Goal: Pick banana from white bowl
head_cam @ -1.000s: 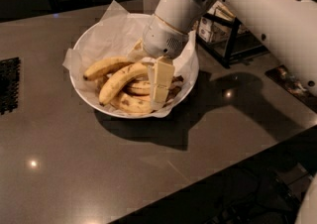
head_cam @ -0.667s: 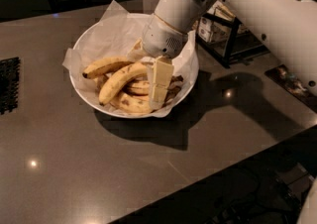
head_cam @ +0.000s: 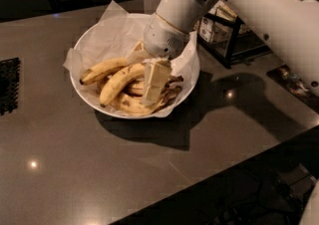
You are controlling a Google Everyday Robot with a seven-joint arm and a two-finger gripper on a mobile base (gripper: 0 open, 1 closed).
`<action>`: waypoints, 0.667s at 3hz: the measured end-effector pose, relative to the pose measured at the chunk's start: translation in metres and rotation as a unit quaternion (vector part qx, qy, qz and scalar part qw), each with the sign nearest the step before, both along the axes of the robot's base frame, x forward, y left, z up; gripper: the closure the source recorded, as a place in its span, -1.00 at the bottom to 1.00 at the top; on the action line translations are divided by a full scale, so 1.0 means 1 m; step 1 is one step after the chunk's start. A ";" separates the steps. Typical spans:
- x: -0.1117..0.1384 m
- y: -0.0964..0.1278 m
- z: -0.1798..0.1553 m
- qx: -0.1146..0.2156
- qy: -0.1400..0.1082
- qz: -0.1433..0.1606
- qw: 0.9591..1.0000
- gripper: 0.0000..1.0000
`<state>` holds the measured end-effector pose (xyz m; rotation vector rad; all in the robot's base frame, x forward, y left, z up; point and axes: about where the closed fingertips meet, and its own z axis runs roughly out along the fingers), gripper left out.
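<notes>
1. The white bowl [head_cam: 95,103] sits on a dark grey surface [head_cam: 75,169], towards its far side, and is lined with crumpled white paper [head_cam: 112,30] that sticks up past the rim at the back and the left.
2. The banana [head_cam: 119,80] lies in the middle of the bowl on top of the pile, curving from its lower left end up to the right.
3. A slimmer banana [head_cam: 102,68] lies just behind it, touching it, with its dark tip towards the left rim.
4. Smaller brown-spotted bananas [head_cam: 129,103] lie underneath, against the near wall of the bowl.
5. The gripper [head_cam: 152,97] reaches down into the bowl from the upper right, and its pale lower end covers the right end of the banana.
6. The gripper is partly open and closing, but whether it is holding the banana cannot be told, since its far side is hidden.
7. The white arm [head_cam: 259,5] runs off to the upper right and casts a shadow on the surface to the right of the bowl.
8. A black wire rack [head_cam: 224,35] stands just right of the bowl.
9. A black grille [head_cam: 9,84] lies at the left edge of the surface.
</notes>
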<state>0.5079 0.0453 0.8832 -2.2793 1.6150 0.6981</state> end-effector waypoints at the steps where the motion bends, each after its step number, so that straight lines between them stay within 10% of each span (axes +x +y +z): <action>1: 0.000 0.000 0.000 0.000 0.000 0.000 1.000 0.28; 2: 0.000 0.000 0.000 0.000 0.000 0.000 1.000 0.77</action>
